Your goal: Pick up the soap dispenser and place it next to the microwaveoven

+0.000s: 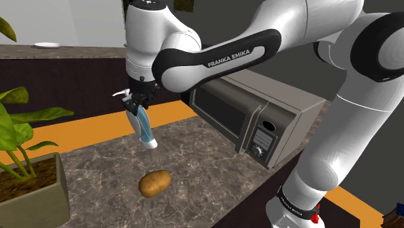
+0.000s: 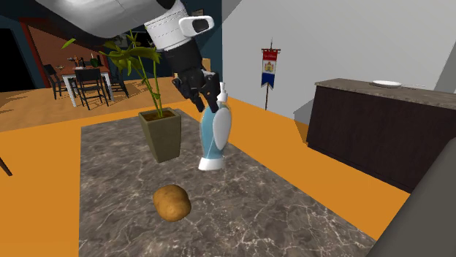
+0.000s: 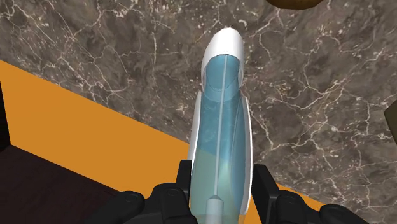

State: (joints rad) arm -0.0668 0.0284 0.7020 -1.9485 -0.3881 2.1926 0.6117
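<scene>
Closest to us in the wrist view is the black two-finger claw (image 3: 222, 186). Its jaws are parted only as wide as the bottle's upper body, and the fingers (image 3: 184, 181) press on both sides of the tall translucent blue soap dispenser with white base and pump (image 3: 222, 108), so it is clamped.

The bottle hangs tilted under the hand, its base close over the dark veined marble counter (image 1: 201, 162). We cannot tell whether the base is clear of the stone. In the shoulder view it sits to the left of the grey box-shaped microwave oven (image 1: 259, 120), well apart from it and farther off than the brown potato (image 1: 155, 183).

We judge the dispenser light and stiff, with a smooth, curved shell that could slip. The hold is high, near the pump, so the body may pivot when the arm swings. A grip nearer the waist would steady it.
</scene>
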